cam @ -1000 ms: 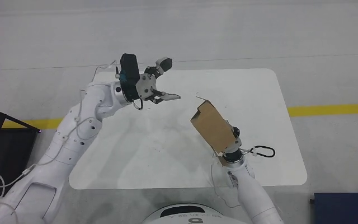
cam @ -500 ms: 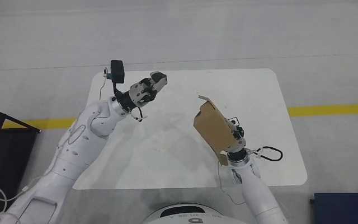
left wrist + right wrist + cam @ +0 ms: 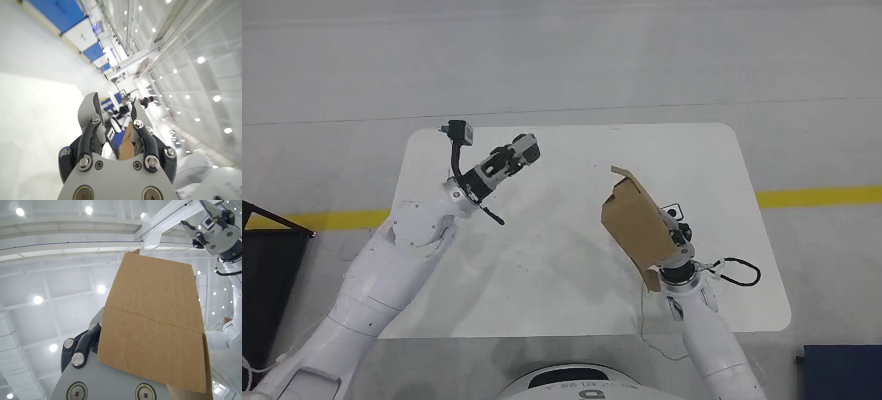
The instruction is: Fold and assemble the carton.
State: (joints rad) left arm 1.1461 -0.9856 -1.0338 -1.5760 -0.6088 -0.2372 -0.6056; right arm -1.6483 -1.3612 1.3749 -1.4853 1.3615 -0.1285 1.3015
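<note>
Left gripper rotated; carton shifted, seemingly still held.

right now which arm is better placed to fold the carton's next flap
Left. The right hand is shut on the carton, holding it up. The left hand is open and empty, so it seems free to press a flap.

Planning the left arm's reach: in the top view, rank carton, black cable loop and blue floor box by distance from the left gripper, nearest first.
From the left gripper:
1. carton, right of centre
2. black cable loop, farther right
3. blue box, floor, bottom-right corner
</note>
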